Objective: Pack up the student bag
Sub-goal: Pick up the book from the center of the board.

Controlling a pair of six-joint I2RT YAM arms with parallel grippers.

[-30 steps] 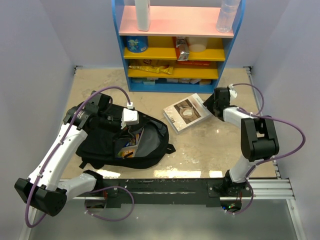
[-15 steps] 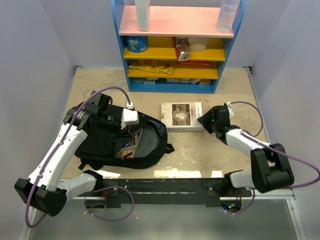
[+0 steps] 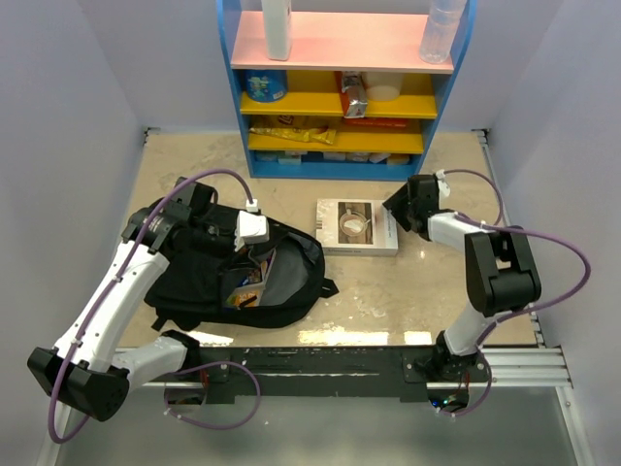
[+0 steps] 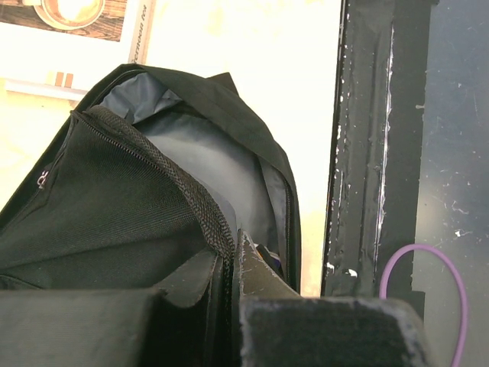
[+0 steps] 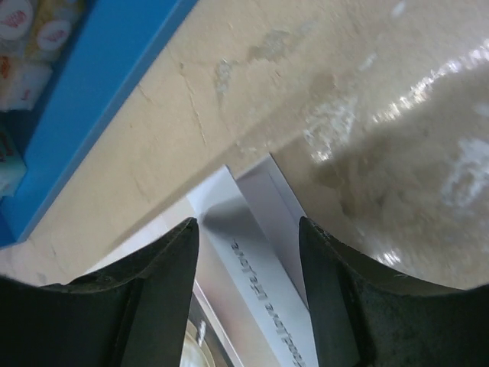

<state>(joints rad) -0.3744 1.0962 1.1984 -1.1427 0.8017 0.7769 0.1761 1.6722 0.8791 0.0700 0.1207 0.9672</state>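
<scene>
1. the student bag [image 3: 194,280] lies on its side on the left of the worktop [image 3: 417,282], with its zipped mouth gaping toward the middle.
2. the left pincer [image 4: 231,275] is clamped shut on the zipper edge of the bag's mouth and holds the flap up.
3. the book [image 3: 357,227] lies flat on the worktop, near the bag's mouth but apart from it.
4. the right pincer [image 5: 244,229] is parted, its 2 fingers astride the book's far right corner. the wrist view is too tight to tell whether the pads touch the cover.
5. risk 1: the book lies flat, so closing on the corner may only shove it along the worktop toward the blue shelf [image 3: 233,92], or pinch the cover alone and let the pages fan open.
6. risk 2: a corner grip leaves most of the book hanging, so it could twist or slip out on the way to the bag.
7. risk 3: if the fabric slides out of the left pincer, the mouth sags shut and the book lands on top of the bag.
8. compared with 1 second ago, the book has turned from a diagonal lie to nearly square with the shelf and sits slightly nearer the bag.
9. the right arm has swung out and back again, and its pincer is still at the same corner.
10. the left arm and the bag look unchanged.
</scene>
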